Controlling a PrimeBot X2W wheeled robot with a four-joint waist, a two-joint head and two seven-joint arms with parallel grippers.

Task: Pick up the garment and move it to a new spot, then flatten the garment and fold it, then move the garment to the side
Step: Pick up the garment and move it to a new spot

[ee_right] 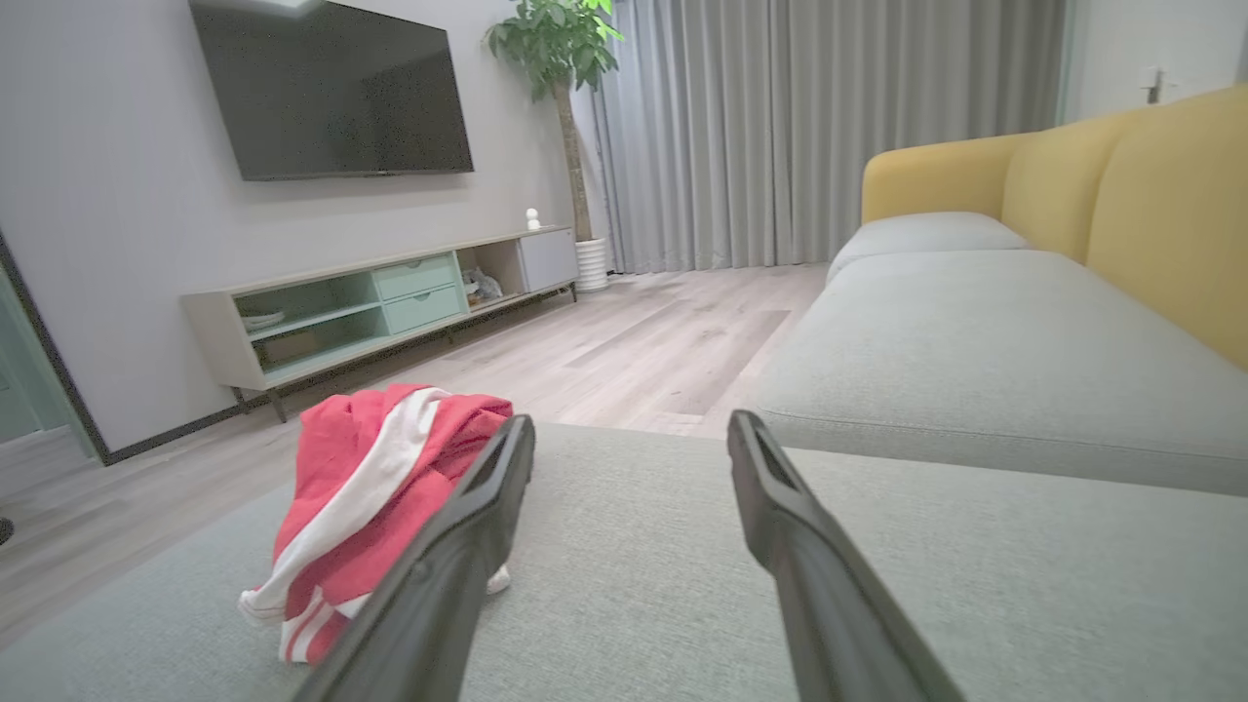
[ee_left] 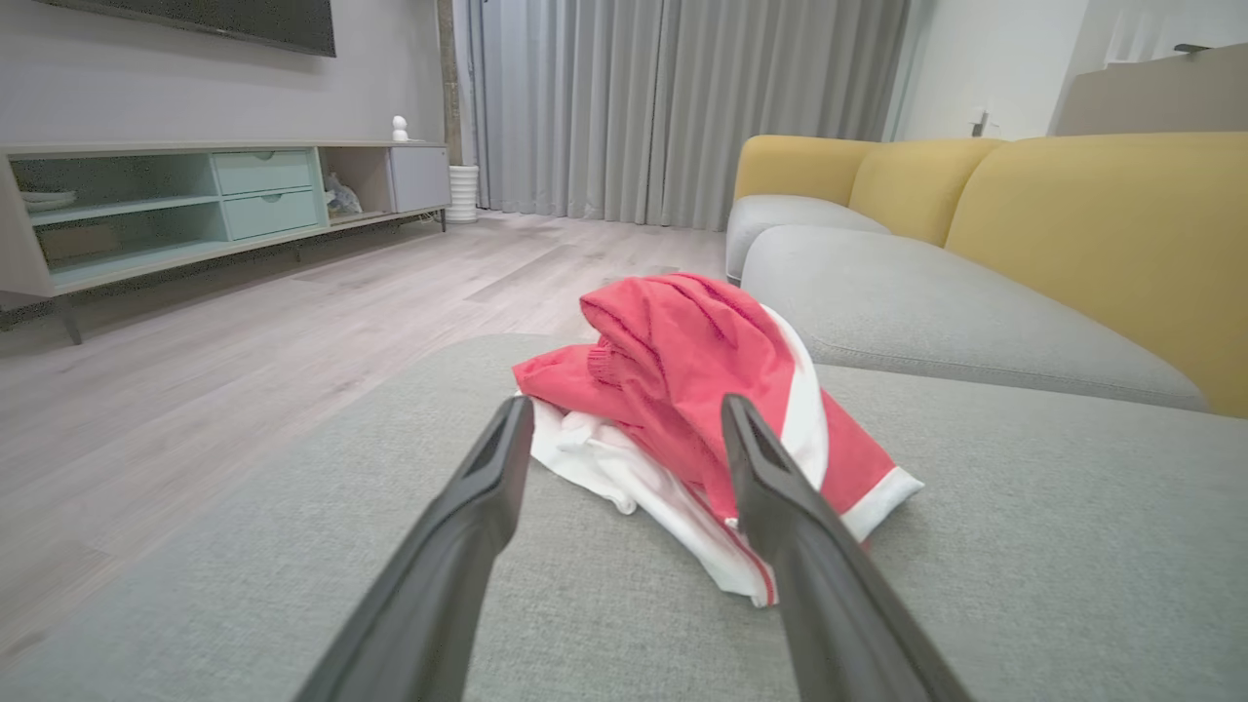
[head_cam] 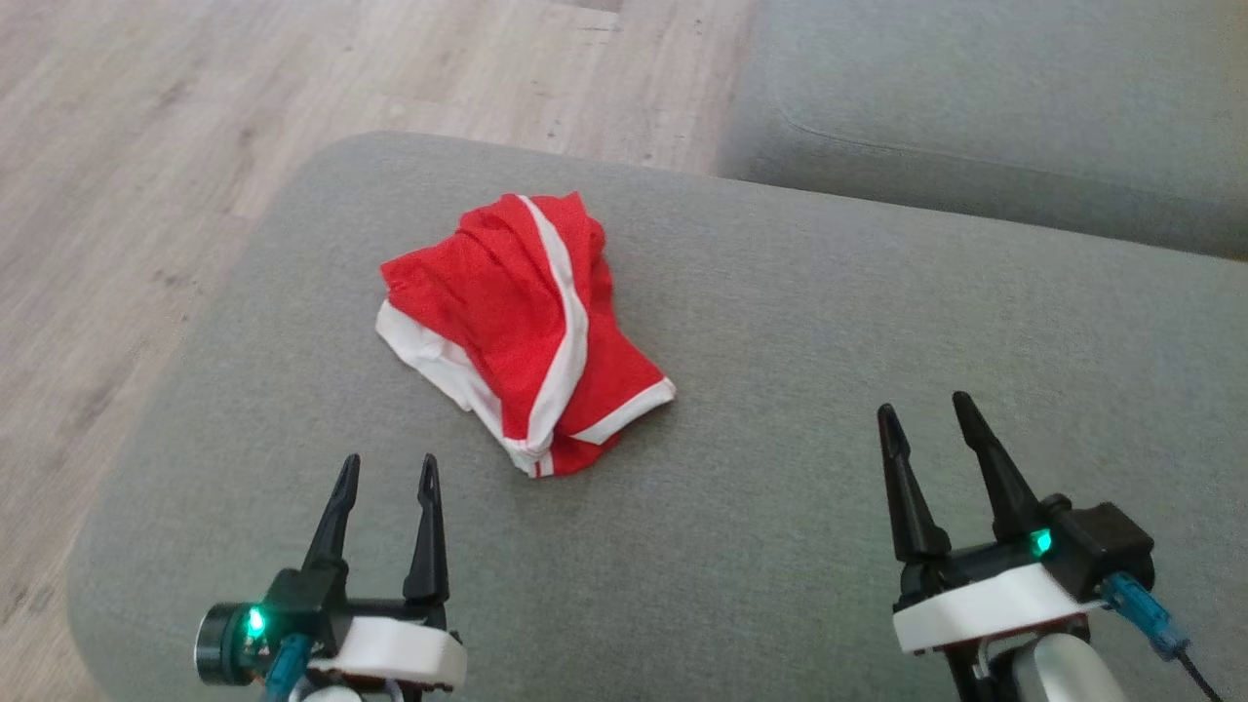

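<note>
Toward the left edge of the grey cushion (head_cam: 780, 458) lies a crumpled red garment (head_cam: 522, 331). Near the front edge, the left gripper (head_cam: 389, 460) and right gripper (head_cam: 924, 404) hover apart from it, both spread wide and empty.

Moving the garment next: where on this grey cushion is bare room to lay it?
Widest bare patch: the cushion right of the garment, bordered by the right hand and the sofa seat. A smaller strip lies between left hand and right hand. Tightest: left of the garment, near the cushion's edge above the floor.
</note>
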